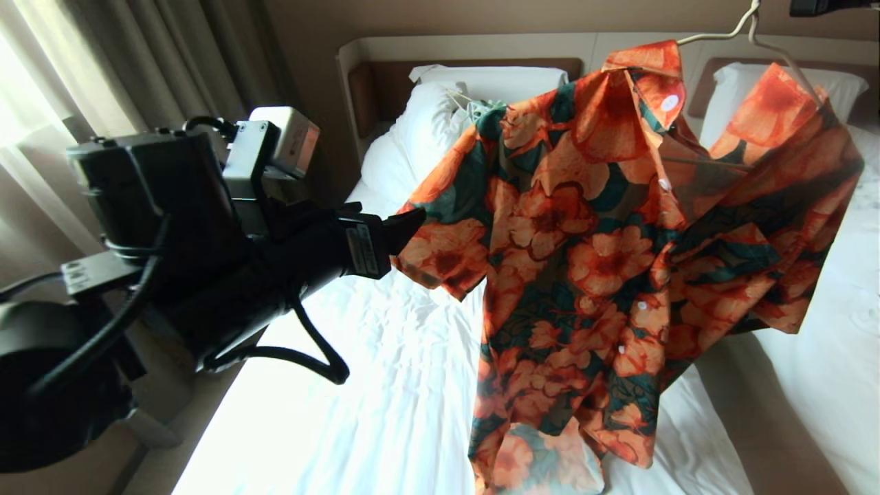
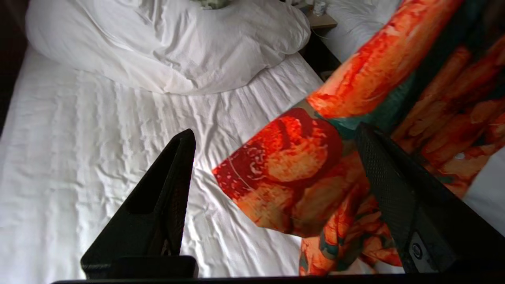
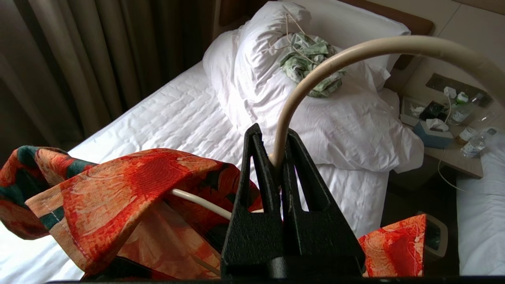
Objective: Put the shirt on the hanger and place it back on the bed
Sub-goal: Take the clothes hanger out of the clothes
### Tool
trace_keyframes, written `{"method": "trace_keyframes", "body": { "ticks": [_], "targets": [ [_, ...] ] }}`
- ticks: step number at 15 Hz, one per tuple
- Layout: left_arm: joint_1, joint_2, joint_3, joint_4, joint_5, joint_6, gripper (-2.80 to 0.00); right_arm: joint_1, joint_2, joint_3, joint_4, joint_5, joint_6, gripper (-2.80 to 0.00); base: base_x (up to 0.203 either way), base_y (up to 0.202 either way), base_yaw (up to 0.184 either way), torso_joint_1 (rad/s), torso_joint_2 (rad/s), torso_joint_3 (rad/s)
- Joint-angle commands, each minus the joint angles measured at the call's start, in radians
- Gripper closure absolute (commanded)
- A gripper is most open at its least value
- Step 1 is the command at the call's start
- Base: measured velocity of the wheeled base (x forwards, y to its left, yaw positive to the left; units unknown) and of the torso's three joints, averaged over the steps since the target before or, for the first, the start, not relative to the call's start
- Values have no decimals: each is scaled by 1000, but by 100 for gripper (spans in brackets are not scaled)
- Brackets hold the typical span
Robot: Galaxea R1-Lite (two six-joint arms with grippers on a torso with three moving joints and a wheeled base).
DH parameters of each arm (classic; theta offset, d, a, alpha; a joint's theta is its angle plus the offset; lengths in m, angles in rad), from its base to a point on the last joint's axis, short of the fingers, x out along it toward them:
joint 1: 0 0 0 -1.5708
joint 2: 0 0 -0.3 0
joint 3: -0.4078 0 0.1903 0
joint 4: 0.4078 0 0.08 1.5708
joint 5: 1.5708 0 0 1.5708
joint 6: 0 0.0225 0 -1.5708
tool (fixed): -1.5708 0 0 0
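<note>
Shirt (image 1: 605, 261) hangs on the hanger (image 3: 355, 55) above the bed (image 1: 385, 385), right of centre. Right claw (image 3: 276, 157) clenched on the hanger hook, up high. Left claw (image 2: 276, 173) released, fingers spread either side of the shirt's left sleeve.

Shirt (image 1: 605, 261) on hanger (image 1: 749, 31), hung above bed (image 1: 385, 385). Duvet (image 1: 412, 137) at 11 o'clock of shirt, small garment (image 3: 311, 59) on top. Left gripper (image 2: 272, 197) at shirt's 9 o'clock. Second bed (image 1: 832, 344) at 3 o'clock.
</note>
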Motion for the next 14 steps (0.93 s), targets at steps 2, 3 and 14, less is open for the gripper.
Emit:
{"method": "trace_keyframes", "body": {
  "ticks": [2, 3, 14],
  "targets": [
    [46, 101, 8, -136, -13, 33, -280, 0, 12, 0, -2, 1, -2, 0, 0, 0, 0, 0, 0, 0],
    [39, 98, 10, -137, -20, 33, -280, 0, 17, 0, -4, 1, -2, 0, 0, 0, 0, 0, 0, 0],
    [-48, 121, 10, -146, -97, 28, -280, 3, 27, -1, 1, -2, -3, 0, 0, 0, 0, 0, 0, 0]
  ]
}}
